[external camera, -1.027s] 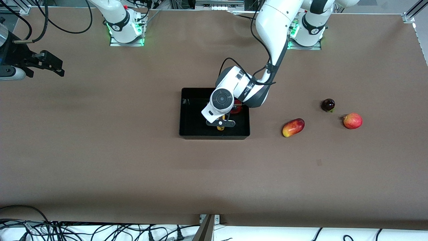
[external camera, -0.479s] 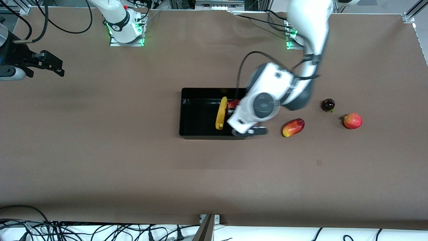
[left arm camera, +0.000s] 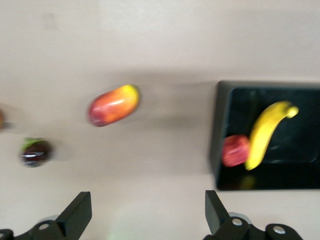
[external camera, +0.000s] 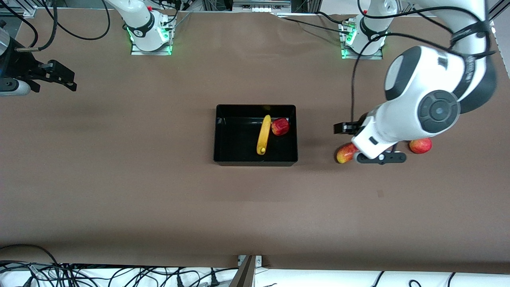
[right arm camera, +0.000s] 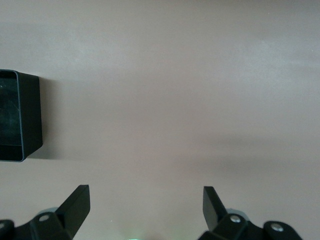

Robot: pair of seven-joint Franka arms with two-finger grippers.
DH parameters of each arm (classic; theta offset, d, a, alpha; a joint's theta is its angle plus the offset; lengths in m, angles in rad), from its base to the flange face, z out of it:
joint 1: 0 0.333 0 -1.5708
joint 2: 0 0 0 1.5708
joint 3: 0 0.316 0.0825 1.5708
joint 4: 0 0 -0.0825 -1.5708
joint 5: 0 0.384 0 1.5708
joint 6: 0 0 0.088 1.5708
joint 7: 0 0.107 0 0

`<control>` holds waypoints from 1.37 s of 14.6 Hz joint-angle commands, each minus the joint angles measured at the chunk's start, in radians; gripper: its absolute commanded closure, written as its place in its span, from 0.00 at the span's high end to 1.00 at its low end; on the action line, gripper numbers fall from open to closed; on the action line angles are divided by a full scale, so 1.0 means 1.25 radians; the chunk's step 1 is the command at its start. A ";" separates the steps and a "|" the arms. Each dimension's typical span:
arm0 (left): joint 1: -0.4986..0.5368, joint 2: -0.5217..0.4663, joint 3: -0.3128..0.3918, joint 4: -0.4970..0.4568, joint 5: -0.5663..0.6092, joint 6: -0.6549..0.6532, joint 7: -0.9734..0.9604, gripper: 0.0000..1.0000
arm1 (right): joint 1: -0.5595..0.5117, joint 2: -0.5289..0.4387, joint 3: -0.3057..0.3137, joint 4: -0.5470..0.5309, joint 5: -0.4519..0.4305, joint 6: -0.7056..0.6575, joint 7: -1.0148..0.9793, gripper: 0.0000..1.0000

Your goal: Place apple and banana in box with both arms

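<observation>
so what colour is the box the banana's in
Black, with glossy inner walls; the box holding the banana shows best in the front view.

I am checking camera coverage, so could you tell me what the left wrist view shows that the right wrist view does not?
Only the left wrist view shows the banana and the apple inside the box, plus an oval red-and-yellow fruit and a dark round fruit on the table. Only the right wrist view shows nothing of its own. Both show the box, brown tabletop, and an open pincer.
</observation>
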 commanded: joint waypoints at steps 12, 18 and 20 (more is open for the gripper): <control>0.274 -0.318 -0.155 -0.263 0.125 0.108 0.143 1.00 | -0.003 0.004 0.002 0.013 0.001 -0.003 0.010 1.00; 0.295 -0.463 -0.190 -0.465 0.143 0.283 0.146 1.00 | -0.005 0.004 0.002 0.013 0.001 -0.003 0.010 1.00; 0.252 -0.457 -0.154 -0.445 0.142 0.237 0.144 1.00 | -0.005 0.004 0.002 0.013 0.001 -0.001 0.008 1.00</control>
